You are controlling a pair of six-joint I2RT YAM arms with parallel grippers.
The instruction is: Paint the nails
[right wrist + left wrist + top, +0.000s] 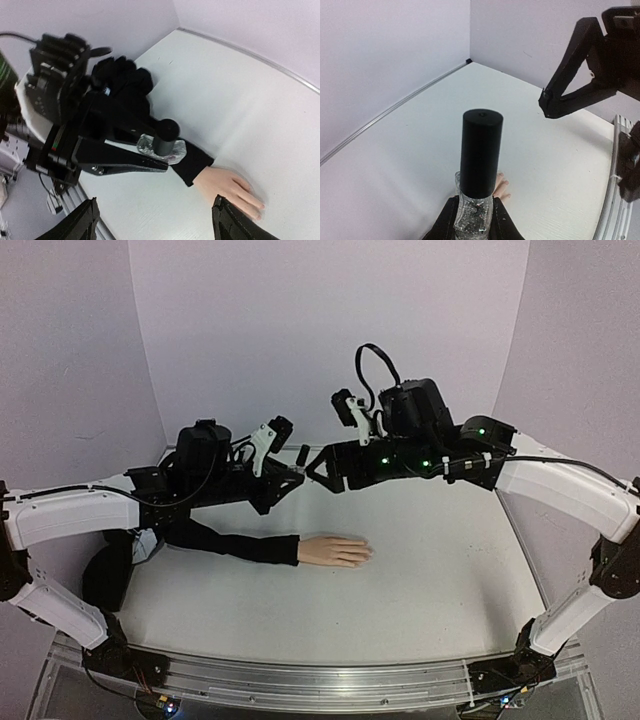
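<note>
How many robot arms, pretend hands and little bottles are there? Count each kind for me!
Robot arms: 2, the left arm and the right arm
Mannequin hand: 1
Polish bottle: 1
Total: 4

Left arm (70, 515): reaching up from its base and inward over the table, white forearm lying near level. Left gripper (475, 225): clamping both fingers on the glass body of a nail polish bottle (480, 150), cap projecting beyond the fingertips. Right arm (560, 485): reaching inward from the right, elbow bending low, wrist pointing at the left gripper. Right gripper (312, 468): hovering near the cap, jaws standing wide apart, gripping nothing.
</note>
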